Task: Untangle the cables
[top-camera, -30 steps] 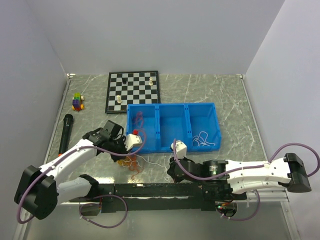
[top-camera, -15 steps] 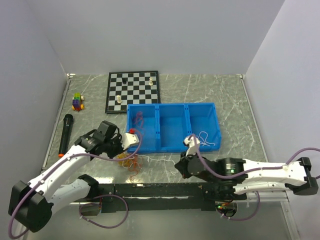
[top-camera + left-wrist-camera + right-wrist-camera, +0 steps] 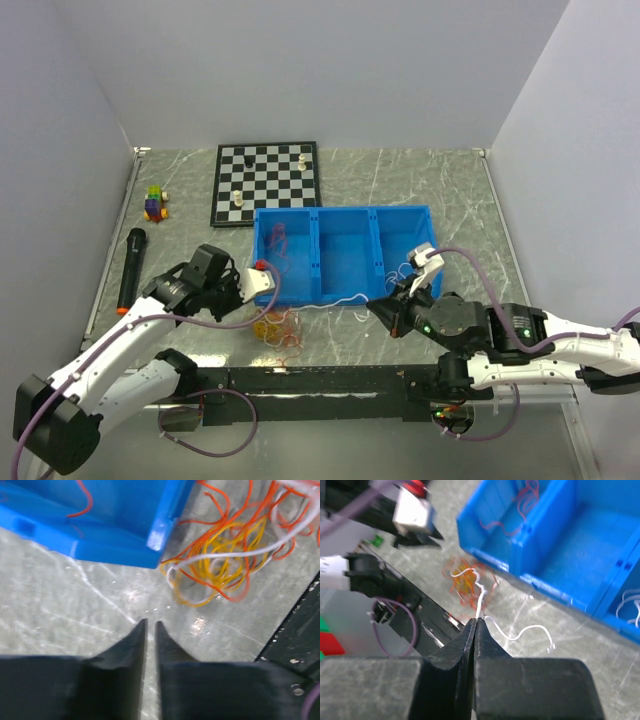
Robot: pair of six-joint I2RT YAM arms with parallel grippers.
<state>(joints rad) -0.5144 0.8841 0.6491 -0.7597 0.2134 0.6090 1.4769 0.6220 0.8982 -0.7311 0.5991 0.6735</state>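
Observation:
The cables are a loose tangle (image 3: 278,328) of orange, yellow and white strands on the table, just in front of the blue tray's (image 3: 345,296) left corner. They also show in the left wrist view (image 3: 225,555) and the right wrist view (image 3: 467,580). My right gripper (image 3: 379,308) (image 3: 477,620) is shut on a white cable (image 3: 338,303) (image 3: 480,597). That cable stretches from the tangle to its tips, and a short free end (image 3: 540,630) curls off to the right. My left gripper (image 3: 243,308) (image 3: 151,623) hovers left of the tangle, its jaws a narrow slit apart with nothing between them.
The blue tray has three compartments: a red cable (image 3: 280,240) lies in the left one, white cables (image 3: 405,277) in the right one. A chessboard (image 3: 265,183) with a few pieces, coloured toy blocks (image 3: 155,203) and a black microphone (image 3: 132,268) sit further back and left.
My right arm has swung right and up toward the tray, drawing the white cable out of the tangle into a long line. The left gripper has backed off slightly left.

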